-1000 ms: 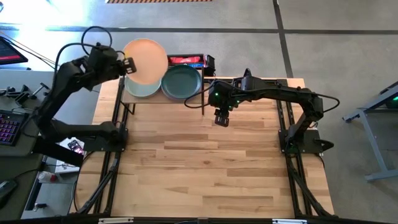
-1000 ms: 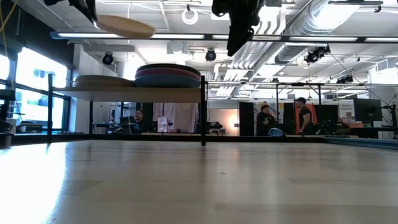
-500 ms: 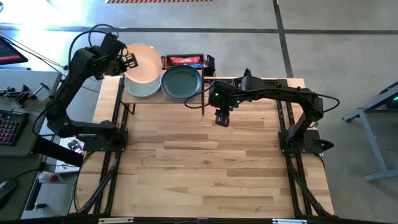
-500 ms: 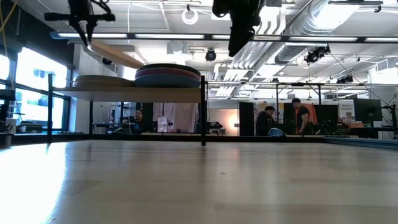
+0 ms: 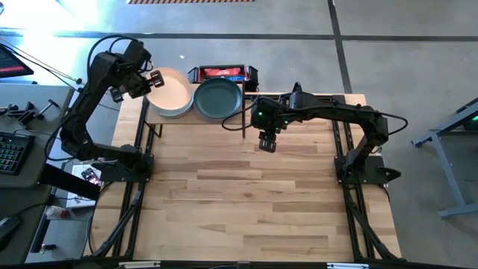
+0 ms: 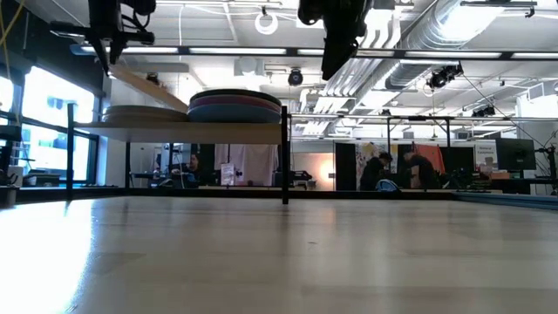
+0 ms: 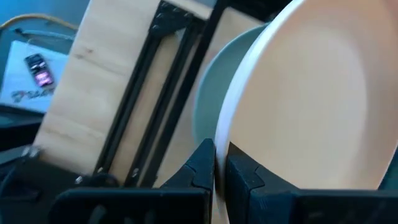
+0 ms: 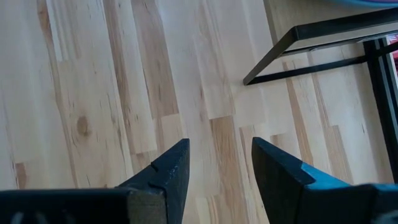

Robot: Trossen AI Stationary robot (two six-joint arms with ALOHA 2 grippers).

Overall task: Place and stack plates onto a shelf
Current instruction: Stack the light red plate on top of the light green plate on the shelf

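My left gripper (image 5: 152, 80) is shut on a peach plate (image 5: 171, 88), held tilted over the left stack (image 6: 139, 114) on the shelf (image 6: 183, 128). A pale green plate (image 7: 208, 99) shows beneath it in the left wrist view. The right stack (image 6: 235, 106) has a dark teal plate (image 5: 217, 99) on top. Both stacks rest flat on the light-wood shelf board at the table's far edge. My right gripper (image 5: 267, 142) hangs open above the bare table, to the right of the shelf and nearer than it, touching nothing. My left gripper pinches the peach plate's rim (image 7: 222, 134) between its two fingers, at the edge toward the table's left, coming from the left. The plate is tilted, its held edge high (image 6: 118, 74) and its opposite edge low (image 6: 183, 107) by the stacks; whether that edge touches them I cannot tell.
The shelf's black frame legs (image 8: 311, 43) stand on the slatted tabletop (image 5: 246, 194). A red package in a black holder (image 5: 222, 72) sits behind the shelf. A desk with a keyboard (image 5: 9, 153) lies left of the table. People stand far off in the room (image 6: 410, 166).
My left gripper has come down and a little toward the near edge, still shut on the plate. The peach plate, level and high a second ago, has tipped so its free edge points down and has sunk onto the left stack's place.
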